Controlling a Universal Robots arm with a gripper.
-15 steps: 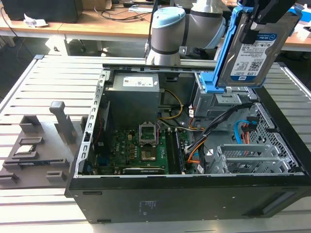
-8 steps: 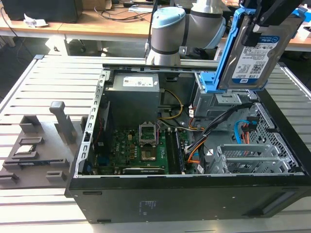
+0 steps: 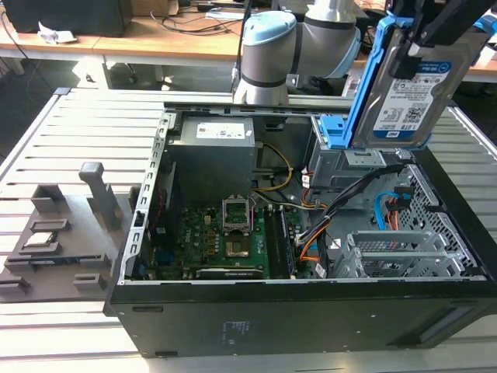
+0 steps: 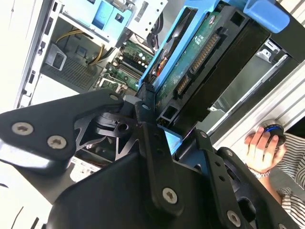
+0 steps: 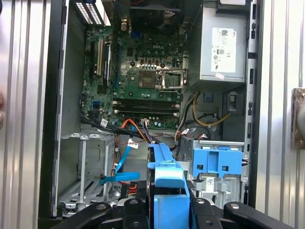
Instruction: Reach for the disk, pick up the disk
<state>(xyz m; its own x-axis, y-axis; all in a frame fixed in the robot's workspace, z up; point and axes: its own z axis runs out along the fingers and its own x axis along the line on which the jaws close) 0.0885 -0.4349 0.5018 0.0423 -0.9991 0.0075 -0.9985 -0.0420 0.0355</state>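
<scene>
- Between the jaws of the black linkage gripper sits the disk, a flat silver hard drive with a white-and-blue barcode label, framed by a blue plastic bracket. The jaws are clamped against its two sides, so I read the tool as closed and carrying it.
- Beneath the tool lies the open black computer case, and the disk hangs on edge, clear above the case's rim. I judge the pick-up to be done, since nothing of the case touches the drive.
- I take the edge-on hold as a matter of access. Gripping one end of the bracket leaves the long body free to clear the cables and the bay walls.
- Straight below the gripper, in the first wrist view, I see an empty blue plastic caddy seated in the grey metal bay. Farther off are the green motherboard and the large grey power supply box with a white sticker.
- In the second wrist view the drive's green circuit-board underside faces the camera, with its connectors showing.
- The linkage covers the exact contact, so I cannot tell whether the pads bear on the bracket or on the metal.
- In the exterior view the picture's edge cuts off the gripper's upper part and the top of the disk.
- Beyond the gripper a person's hand rests on a small dark rounded object with a blue glow. I cannot tell what that object is.
</scene>
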